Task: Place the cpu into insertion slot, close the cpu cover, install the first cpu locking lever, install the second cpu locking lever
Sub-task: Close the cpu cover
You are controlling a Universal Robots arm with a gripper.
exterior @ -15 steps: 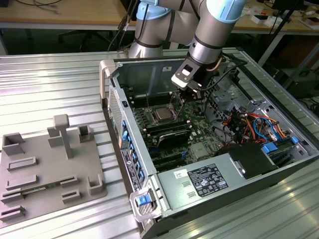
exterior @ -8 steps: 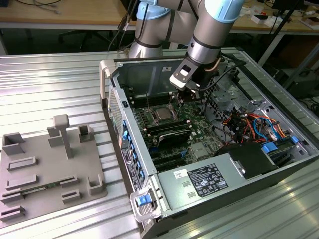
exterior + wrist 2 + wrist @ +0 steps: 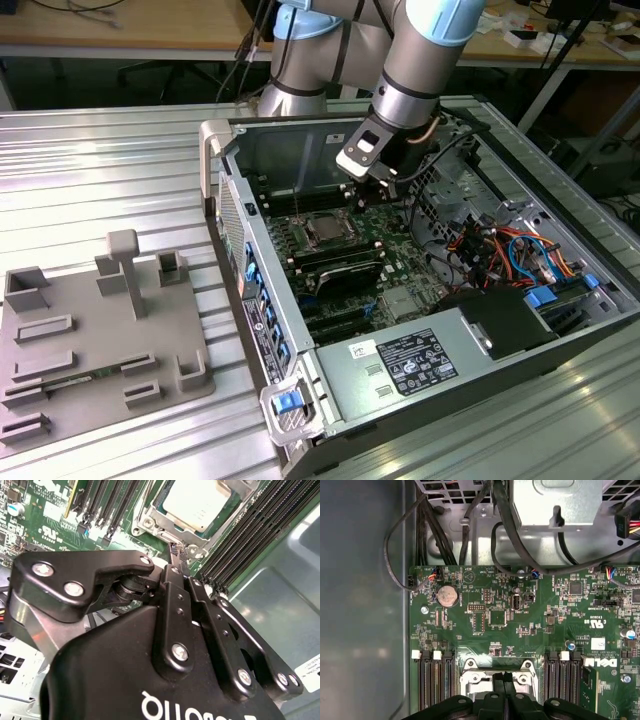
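Black bar fingers [image 3: 175, 595] pinched fully together, gripping nothing visible, tips just beside the stamped-metal rim of the insertion slot [image 3: 150, 524], flat matte-silver square cpu [image 3: 192, 502] seated inside it on the green board [image 3: 45, 510].

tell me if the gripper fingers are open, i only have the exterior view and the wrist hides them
Observer: Shut. In both wrist views the gripper has its fingers pressed together.
Operator: where are the tips
Observer: In the second wrist view they are at the edge of the cpu cover.
Operator: is the cpu in
Observer: Yes, the cpu lies flat inside that frame, silvery top up.
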